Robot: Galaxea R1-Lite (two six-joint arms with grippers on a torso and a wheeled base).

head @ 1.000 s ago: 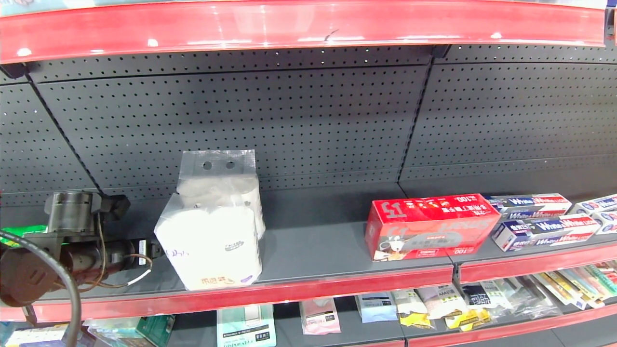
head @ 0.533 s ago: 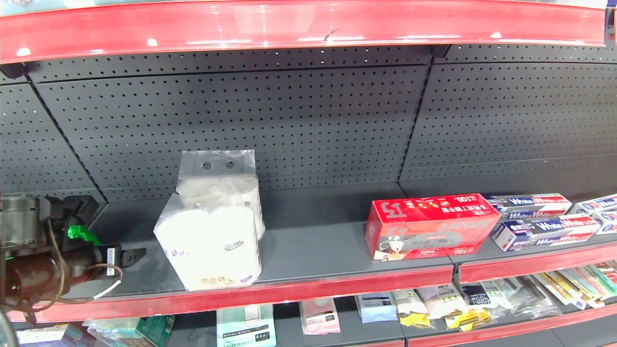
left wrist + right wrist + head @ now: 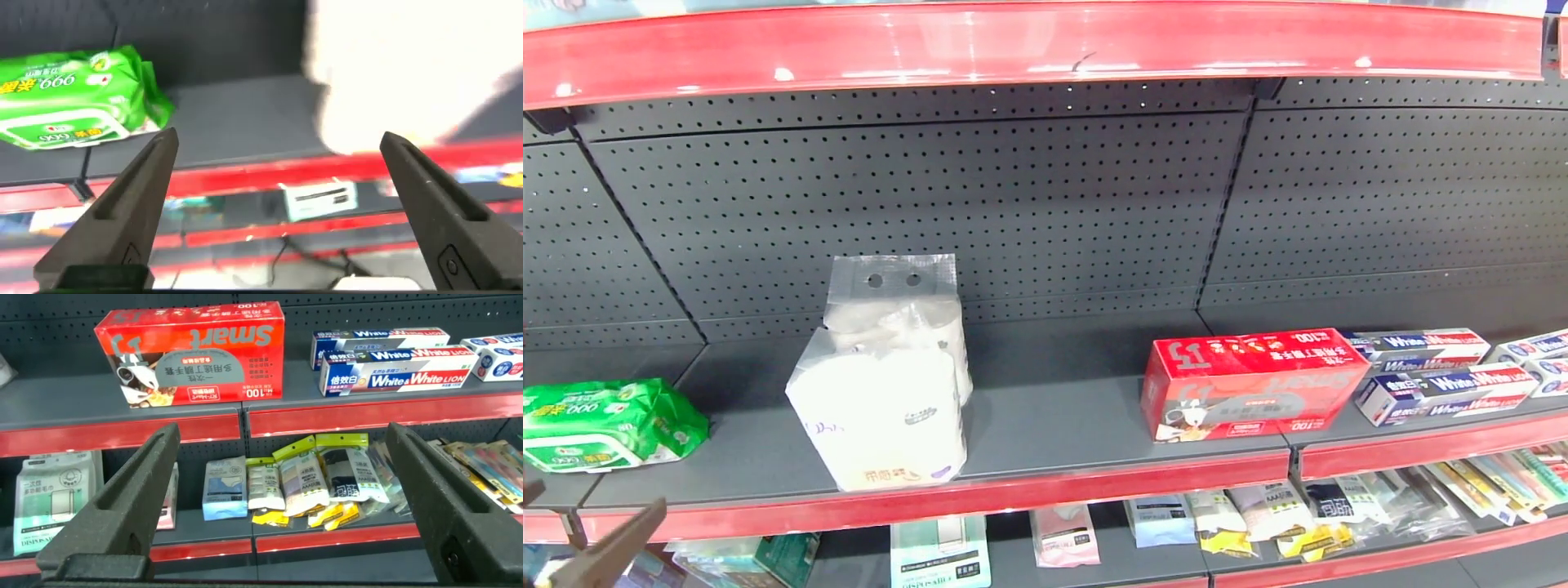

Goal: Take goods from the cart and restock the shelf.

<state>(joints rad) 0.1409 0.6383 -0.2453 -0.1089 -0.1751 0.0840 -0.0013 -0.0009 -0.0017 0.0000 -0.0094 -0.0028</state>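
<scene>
- Tissue-roll pack [image 3: 882, 408] is standing at the shelf [image 3: 1062, 408] front edge; the left gripper [image 3: 279, 139], released and empty nearby, is clear of it.
- Right gripper [image 3: 282, 429] is hanging released too.

1. Cut off at the head view's left edge: green wipes pack [image 3: 609, 425].
2. Blurred to a white mass in the left wrist view, cropped at the top: toilet roll pack [image 3: 409, 73].
3. Half hidden behind it in the head view: rear roll pack [image 3: 894, 302].
4. Cropped at the right edge: white boxes [image 3: 1535, 351].
5. Tops hidden behind the red shelf lip [image 3: 1094, 483]: lower-shelf packets [image 3: 1258, 514].
</scene>
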